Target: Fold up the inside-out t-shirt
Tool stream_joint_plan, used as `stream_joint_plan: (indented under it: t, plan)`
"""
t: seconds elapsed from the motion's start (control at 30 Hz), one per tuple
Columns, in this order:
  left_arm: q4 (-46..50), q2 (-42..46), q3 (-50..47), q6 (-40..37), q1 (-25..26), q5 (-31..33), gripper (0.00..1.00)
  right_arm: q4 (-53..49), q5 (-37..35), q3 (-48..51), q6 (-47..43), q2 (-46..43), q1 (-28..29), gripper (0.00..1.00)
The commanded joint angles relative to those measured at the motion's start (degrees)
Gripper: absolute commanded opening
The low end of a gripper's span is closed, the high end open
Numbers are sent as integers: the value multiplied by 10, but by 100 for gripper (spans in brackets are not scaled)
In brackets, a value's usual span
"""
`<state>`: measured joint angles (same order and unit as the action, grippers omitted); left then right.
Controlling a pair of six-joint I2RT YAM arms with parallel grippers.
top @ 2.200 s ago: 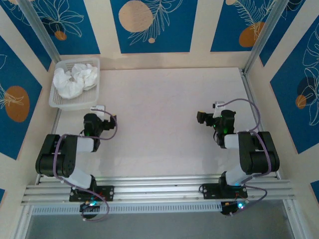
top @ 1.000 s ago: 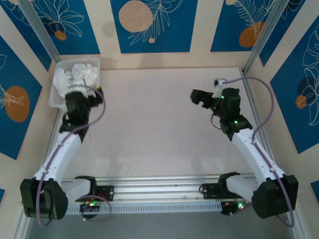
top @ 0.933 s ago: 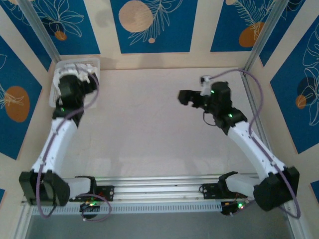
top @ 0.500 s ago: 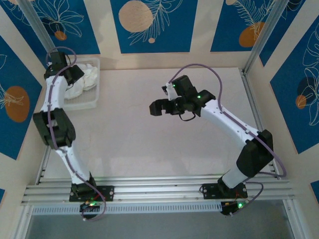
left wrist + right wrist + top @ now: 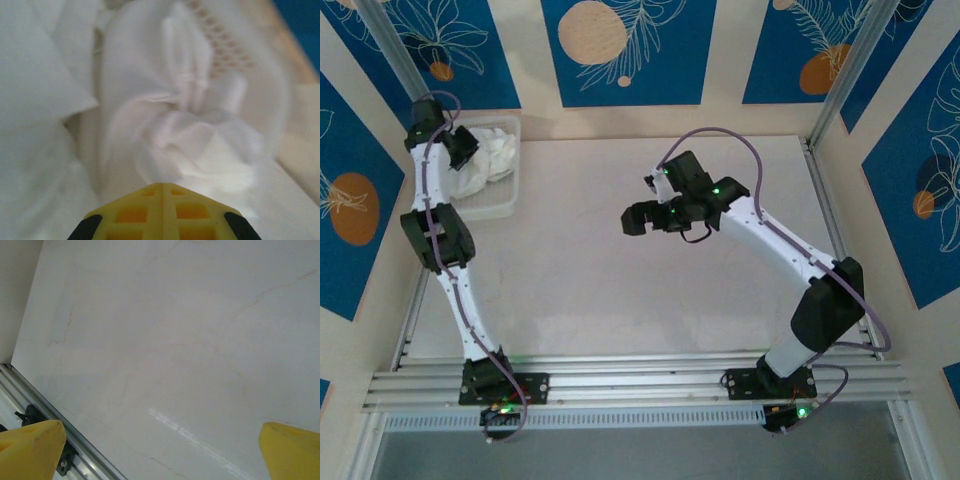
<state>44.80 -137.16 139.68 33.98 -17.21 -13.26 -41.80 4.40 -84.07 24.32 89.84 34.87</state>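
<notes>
The inside-out t-shirt point(image 5: 492, 157) lies crumpled as thin white cloth in the white mesh basket point(image 5: 496, 208) at the table's far left corner. My left gripper point(image 5: 461, 148) reaches down into the basket from its left side. In the left wrist view its yellow fingers meet at the tip, so the left gripper point(image 5: 162, 185) is shut, with a bunched fold of the t-shirt point(image 5: 192, 132) gathered right at that tip. My right gripper point(image 5: 634, 219) hovers over the middle of the table, open. In the right wrist view the right gripper point(image 5: 162, 442) has bare tabletop between its widely spread fingertips.
The pale marble-look table point(image 5: 650, 300) spreads out in front of the basket. A stretch of basket mesh point(image 5: 220, 55) shows behind the cloth. An aluminium rail point(image 5: 640, 385) runs along the near edge, and patterned walls close in the left, back and right sides.
My left arm stretched out from near its base to the basket and its jaws closed at the cloth. My right arm swung left to the table's middle and has held there lately.
</notes>
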Motion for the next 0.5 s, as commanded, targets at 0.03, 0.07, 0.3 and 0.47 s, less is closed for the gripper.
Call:
stream_joint_plan:
  t: [0.03,0.07,0.3,0.47]
  plan:
    - [-13,167,36,-6,13,-76,0,52,-14,19,38,-64,-14,99]
    - [-16,196,36,-8,22,-76,0,66,-14,31,50,-72,-21,99]
    - [-26,330,30,-75,119,-65,0,112,-6,89,115,-114,-59,99]
    - [12,369,-79,-73,136,86,6,111,4,104,126,-130,-67,99]
